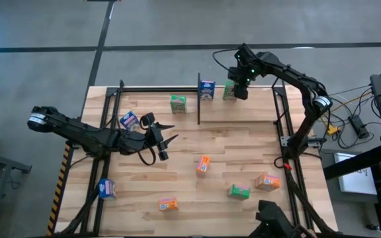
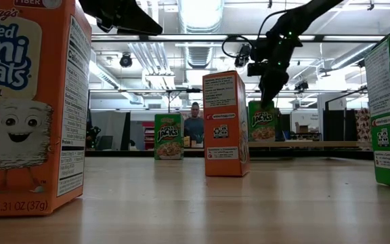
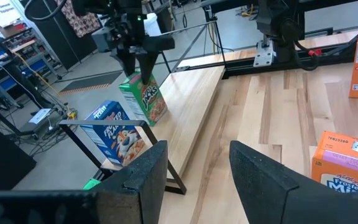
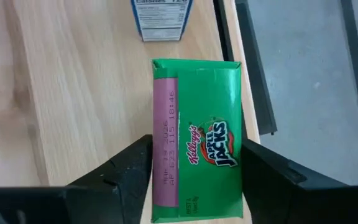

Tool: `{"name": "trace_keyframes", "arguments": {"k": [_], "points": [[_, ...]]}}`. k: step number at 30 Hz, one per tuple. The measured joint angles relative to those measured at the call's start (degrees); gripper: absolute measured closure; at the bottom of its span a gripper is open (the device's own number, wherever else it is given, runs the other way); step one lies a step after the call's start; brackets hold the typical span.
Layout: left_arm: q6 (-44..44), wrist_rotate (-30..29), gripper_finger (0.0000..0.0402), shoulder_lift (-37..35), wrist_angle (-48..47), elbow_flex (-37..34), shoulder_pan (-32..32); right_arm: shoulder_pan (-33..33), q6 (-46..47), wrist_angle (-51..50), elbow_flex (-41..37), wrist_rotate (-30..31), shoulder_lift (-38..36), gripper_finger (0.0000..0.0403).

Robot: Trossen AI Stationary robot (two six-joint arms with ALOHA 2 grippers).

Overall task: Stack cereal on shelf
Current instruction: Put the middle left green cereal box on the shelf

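Observation:
My right gripper (image 1: 240, 89) is over the shelf (image 1: 151, 111) at the table's far edge, right of the black divider (image 1: 199, 99), shut on a green Apple Jacks cereal box (image 4: 197, 137). A blue box (image 1: 207, 89) stands on the shelf beside it, and a second green box (image 1: 178, 104) stands left of the divider. My left gripper (image 1: 167, 135) is open over the table's left middle, touching nothing. Another blue box (image 1: 129, 119) lies near the left frame post. My right gripper pinches the green box by its upper end (image 3: 135, 79), one finger (image 4: 129, 168) on each broad face, coming from above and pointing down. The box stands slightly tilted below the fingers, with its bottom (image 3: 157, 117) at the shelf board; whether it rests there I cannot tell.
Loose boxes stand on the near half of the table: two orange (image 1: 204, 165) (image 1: 267, 182), one green (image 1: 239, 192), one orange (image 1: 168, 204) and one blue (image 1: 106, 189). Black frame posts run along both table sides. A person shows far back in the room (image 2: 195, 125).

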Motion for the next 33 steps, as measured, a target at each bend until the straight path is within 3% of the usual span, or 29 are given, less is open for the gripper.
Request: {"name": "trace_keyframes", "arguments": {"k": [8,14,24,33], "points": [[0.0,0.0,0.0245,0.0,0.0,0.0,0.0,0.2,2.6,-0.6,0.0,2.9,-2.4,0.0165],[0.0,0.0,0.0245,0.0,0.1,0.0,0.0,2.6,8.3,-2.6,0.1,2.8,-7.2,0.0171],[-0.3,0.0,0.0245,0.0,0.1,0.0,0.0,10.4,20.3,-2.4,-4.4,2.1,-17.7,0.0235],[-0.2,0.0,0.0245,0.0,0.0,0.0,0.0,12.6,29.2,15.5,-24.5,4.6,-24.0,0.0322]]}}
